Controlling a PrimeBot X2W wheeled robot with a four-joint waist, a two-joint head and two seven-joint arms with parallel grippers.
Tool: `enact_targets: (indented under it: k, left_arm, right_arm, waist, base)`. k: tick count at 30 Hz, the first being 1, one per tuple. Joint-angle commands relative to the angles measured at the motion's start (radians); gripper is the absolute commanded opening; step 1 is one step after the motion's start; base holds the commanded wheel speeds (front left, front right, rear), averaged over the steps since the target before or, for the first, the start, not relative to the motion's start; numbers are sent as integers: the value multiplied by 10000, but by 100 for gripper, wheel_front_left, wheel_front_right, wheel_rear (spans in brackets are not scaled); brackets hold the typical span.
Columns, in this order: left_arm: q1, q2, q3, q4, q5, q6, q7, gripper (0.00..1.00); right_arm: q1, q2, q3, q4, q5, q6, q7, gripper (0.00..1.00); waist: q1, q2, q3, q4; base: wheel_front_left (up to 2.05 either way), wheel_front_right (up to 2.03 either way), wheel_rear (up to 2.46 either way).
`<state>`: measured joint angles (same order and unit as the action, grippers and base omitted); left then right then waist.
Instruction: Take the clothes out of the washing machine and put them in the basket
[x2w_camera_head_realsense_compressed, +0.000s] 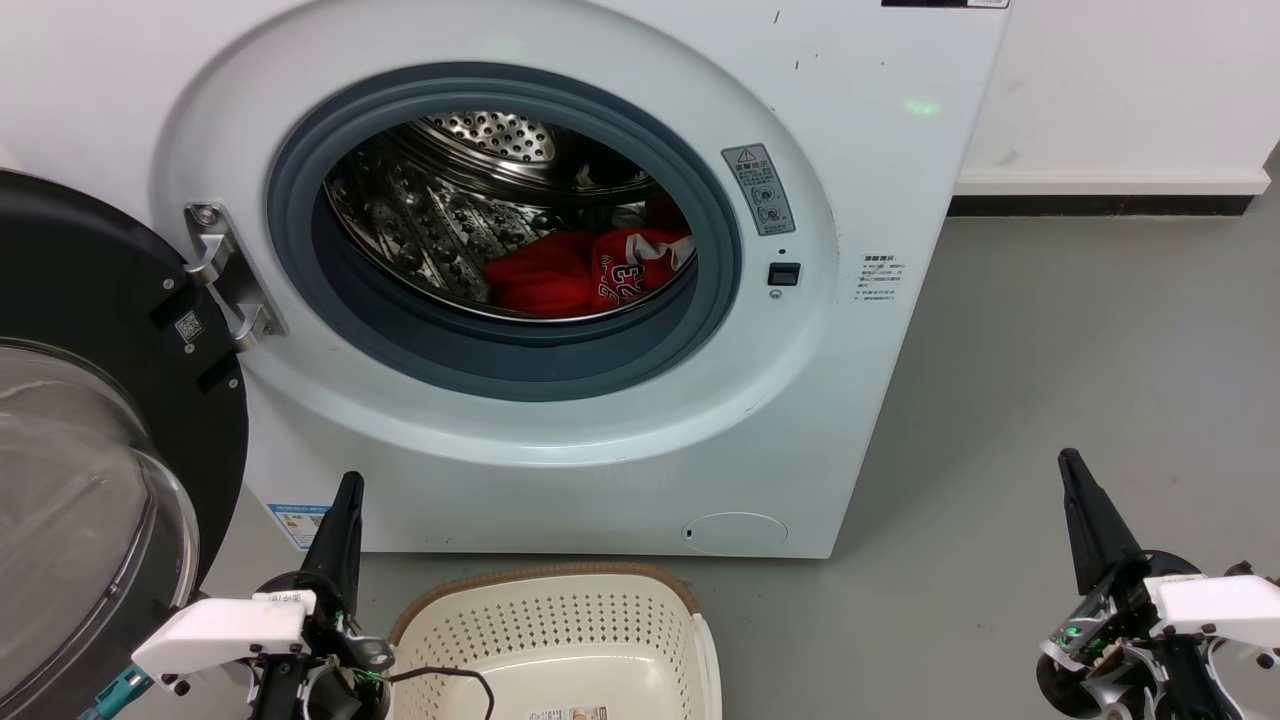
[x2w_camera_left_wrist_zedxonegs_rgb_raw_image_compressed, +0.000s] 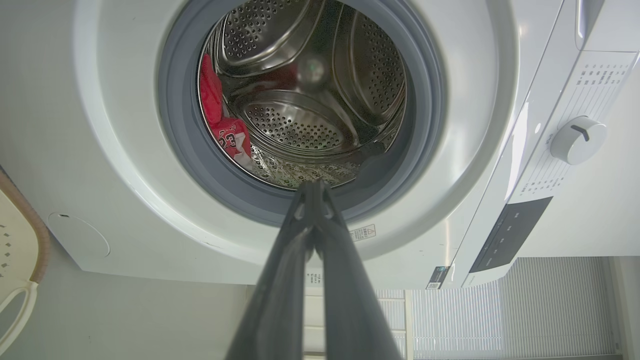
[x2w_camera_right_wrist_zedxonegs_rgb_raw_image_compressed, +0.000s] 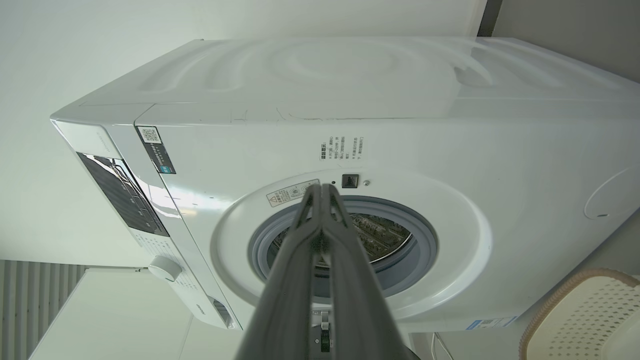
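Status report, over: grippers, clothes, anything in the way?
Left gripper shut, empty. Right gripper shut, empty. Clothes inside washing machine, basket below. Door open, nothing blocking.

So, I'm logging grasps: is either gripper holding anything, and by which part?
Nothing is held. The left gripper and right gripper are shut and empty; the clothes lie in the washing machine.

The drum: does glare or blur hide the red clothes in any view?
Head view: the drum glints, but the clothes are sharp, the number readable. Left wrist view: the lens curves the washer; the left gripper is blurred. Right wrist view: the right gripper covers part of the drum; glare on the black panel.
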<state>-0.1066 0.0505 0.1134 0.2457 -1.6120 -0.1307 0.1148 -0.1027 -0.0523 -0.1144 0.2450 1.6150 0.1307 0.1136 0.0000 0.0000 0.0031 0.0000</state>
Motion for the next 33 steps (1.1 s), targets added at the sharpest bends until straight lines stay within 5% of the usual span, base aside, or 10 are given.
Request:
enact_targets:
  k: [1, 26, 27, 33]
  left_arm:
    - [-61, -9, 23, -3, -20, -21, 16, 0]
    - [-62, -9, 22, -3, -20, -21, 16, 0]
    - [0, 0, 0, 0, 0, 0, 0, 100]
    - [-101, -6, -396, 86, 185, 0, -354, 100]
  right_arm:
    - [-128, 31, 7, 12, -45, 0, 4, 0]
    - [-129, 32, 7, 12, -45, 0, 4, 0]
    - [0, 0, 0, 0, 0, 0, 0, 100]
    - [122, 3, 176, -163, -193, 0, -351, 100]
  waist:
    - [0, 0, 0, 0]
    - [0, 0, 0, 0]
    - [0, 0, 0, 0]
    - [0, 0, 7, -3]
  base:
    - [0, 0, 0]
    - [0, 0, 0]
    - [0, 0, 0]
    - [0, 0, 0]
